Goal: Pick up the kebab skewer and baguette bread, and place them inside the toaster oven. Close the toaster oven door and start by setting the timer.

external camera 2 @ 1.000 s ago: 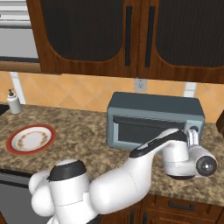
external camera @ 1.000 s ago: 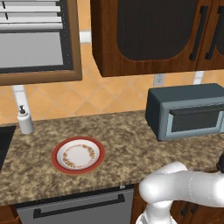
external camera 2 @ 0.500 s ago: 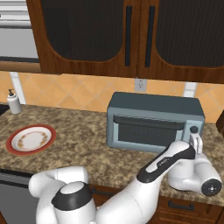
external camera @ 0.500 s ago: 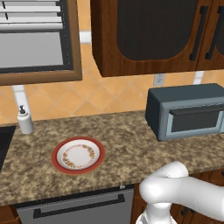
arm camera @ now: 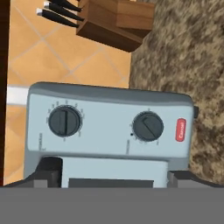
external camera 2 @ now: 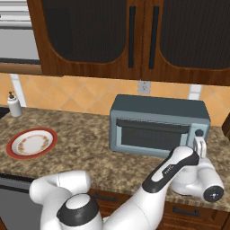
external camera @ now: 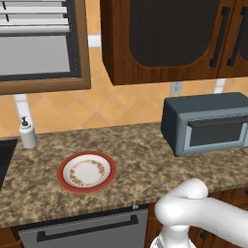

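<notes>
And here we are at the control end of the toaster oven (external camera 2: 159, 126), the door (external camera 2: 150, 134) shut flat against the front and the plate (external camera 2: 31, 143) way off across the tabletop (external camera 2: 85, 148), bare of any food that can be seen. So the call is this: loading done, door closed, timer next.

The claw (external camera 2: 200, 147) hangs right at the oven's knob panel, released, jaws spread wide with nothing between them. In the hand view the two finger tips (arm camera: 48, 173) stand well apart at the bottom, and dead ahead sits the pale control panel (arm camera: 109, 127), rolled on its side, with two round dark knobs on it: one (arm camera: 64, 121) ahead of the tip pointed at, the other (arm camera: 148, 127) nearer the opposite tip, just beside a small red button (arm camera: 180, 130). Which of the two is the timer? The lettering is too small to tell.

To do this well, the claw wants to pick one knob and centre on it, because at the moment it straddles the gap between the pair. Slide across until the chosen dial sits midway between the tips, push straight in so the fingers bracket its raised bar, clench lightly, then twist from the wrist. The risk is closing off-centre and skating off the rim, or nudging that red button.

Beyond the oven, a wooden knife block (arm camera: 116, 22) stands on the tabletop, well out of the way.
</notes>
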{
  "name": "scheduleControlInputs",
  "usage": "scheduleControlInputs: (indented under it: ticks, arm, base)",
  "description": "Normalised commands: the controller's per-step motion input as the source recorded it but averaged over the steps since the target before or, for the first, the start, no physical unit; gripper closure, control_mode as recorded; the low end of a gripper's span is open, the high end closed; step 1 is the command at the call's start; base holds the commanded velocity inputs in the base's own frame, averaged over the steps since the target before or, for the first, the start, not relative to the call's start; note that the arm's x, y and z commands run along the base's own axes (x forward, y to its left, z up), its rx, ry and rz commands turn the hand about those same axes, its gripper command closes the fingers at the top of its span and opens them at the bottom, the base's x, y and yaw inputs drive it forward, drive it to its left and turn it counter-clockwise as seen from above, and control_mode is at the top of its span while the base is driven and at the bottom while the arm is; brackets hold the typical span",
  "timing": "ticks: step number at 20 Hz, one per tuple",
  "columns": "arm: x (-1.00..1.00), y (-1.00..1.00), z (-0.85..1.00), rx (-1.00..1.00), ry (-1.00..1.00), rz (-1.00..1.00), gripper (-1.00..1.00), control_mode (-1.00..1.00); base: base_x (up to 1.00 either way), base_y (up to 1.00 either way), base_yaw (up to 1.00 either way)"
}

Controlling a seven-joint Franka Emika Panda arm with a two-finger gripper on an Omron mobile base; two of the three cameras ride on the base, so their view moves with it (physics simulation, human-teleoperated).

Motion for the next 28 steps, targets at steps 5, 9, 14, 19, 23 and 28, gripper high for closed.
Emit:
scheduleControlInputs:
  ticks: [5, 9, 14, 19, 23, 28]
  arm:
    - [0.13, -0.03, -0.03, 0.00, -0.04, 0.00, -1.00, -1.00]
    - [0.01, 0.00, -0.06, 0.00, -0.08, 0.00, -1.00, -1.00]
    - [0.00, 0.00, -0.13, 0.00, -0.06, 0.00, -1.00, -1.00]
    - [0.03, 0.00, -0.03, -0.05, -0.06, 0.01, -1.00, -1.00]
    - [0.11, 0.00, 0.00, -0.11, -0.06, 0.00, -1.00, -1.00]
    - [0.00, 0.00, 0.00, -0.16, -0.03, 0.00, -1.00, -1.00]
  base:
    - [0.00, 0.00, 0.00]
    - [0.00, 0.00, 0.00]
    - [0.00, 0.00, 0.00]
    - [0.00, 0.00, 0.00]
    - [0.00, 0.00, 0.00]
    - [0.00, 0.00, 0.00]
